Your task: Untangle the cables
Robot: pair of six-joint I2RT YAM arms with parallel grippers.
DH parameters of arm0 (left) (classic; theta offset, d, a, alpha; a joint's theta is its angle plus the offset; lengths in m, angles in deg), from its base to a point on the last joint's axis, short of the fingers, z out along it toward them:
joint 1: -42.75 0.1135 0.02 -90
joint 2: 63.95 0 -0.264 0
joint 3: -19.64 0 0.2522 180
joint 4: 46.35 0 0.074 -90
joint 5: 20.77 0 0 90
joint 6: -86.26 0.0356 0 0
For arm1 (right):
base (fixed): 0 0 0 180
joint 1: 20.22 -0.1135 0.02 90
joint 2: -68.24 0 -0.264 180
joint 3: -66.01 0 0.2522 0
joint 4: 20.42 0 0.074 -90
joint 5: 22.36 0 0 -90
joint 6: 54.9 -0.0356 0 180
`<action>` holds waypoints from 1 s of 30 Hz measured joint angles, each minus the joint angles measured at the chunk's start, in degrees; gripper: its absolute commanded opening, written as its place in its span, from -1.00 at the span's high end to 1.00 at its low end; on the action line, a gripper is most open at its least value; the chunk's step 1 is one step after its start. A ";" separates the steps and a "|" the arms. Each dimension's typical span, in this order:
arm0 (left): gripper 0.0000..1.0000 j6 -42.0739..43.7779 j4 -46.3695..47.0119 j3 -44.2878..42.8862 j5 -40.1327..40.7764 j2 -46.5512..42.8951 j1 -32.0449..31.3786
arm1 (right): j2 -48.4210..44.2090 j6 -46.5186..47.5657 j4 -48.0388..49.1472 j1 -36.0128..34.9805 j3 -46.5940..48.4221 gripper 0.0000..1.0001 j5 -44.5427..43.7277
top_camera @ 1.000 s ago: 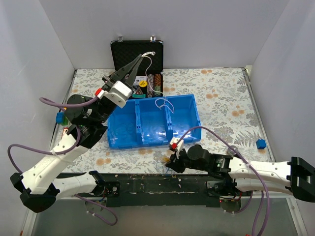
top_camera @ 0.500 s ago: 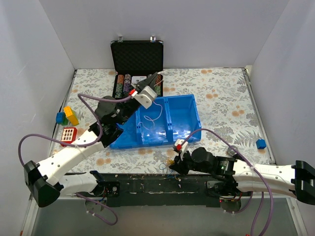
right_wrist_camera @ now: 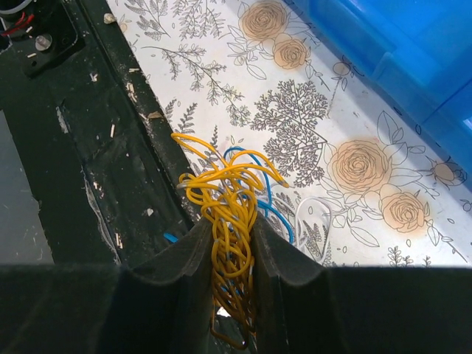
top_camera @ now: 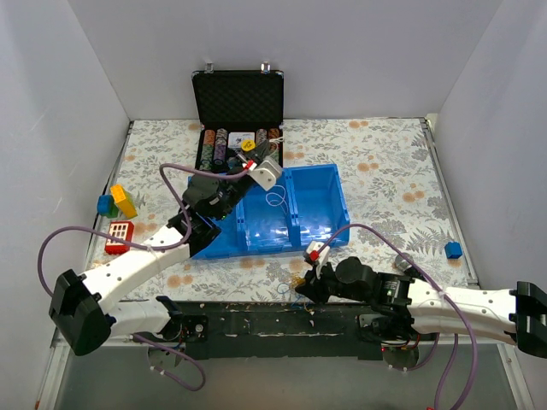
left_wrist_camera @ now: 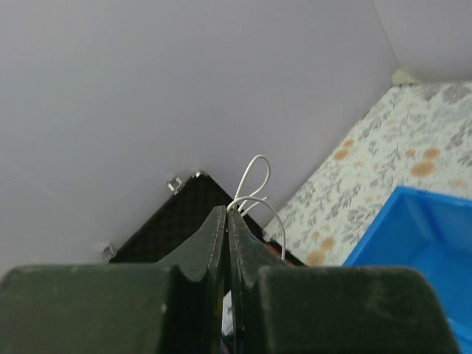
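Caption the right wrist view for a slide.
Right gripper shut on a tangled clump of thin yellow and blue cord loops at the edge of the floral-patterned table.

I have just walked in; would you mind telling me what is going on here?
Two robot arms are untangling thin cord loops. The right gripper is shut on a clump of yellow and blue loops at the near edge of the table. The left gripper pinches a pale loop, by the open black case behind the blue tray.

Fingers pinch the tangled yellow and blue cables
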 measured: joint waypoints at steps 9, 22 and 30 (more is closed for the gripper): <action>0.58 2.19 -4.52 5.20 3.76 4.85 0.17 | -0.22 -0.07 -0.37 0.00 -0.26 0.37 -0.76; -0.64 -1.46 -21.20 2.03 3.06 11.34 0.17 | 1.05 0.11 -0.35 0.00 0.52 0.23 -1.64; -0.96 -3.06 -28.26 -0.63 -0.39 7.93 0.17 | -0.44 0.20 -0.48 0.00 1.77 0.17 -3.04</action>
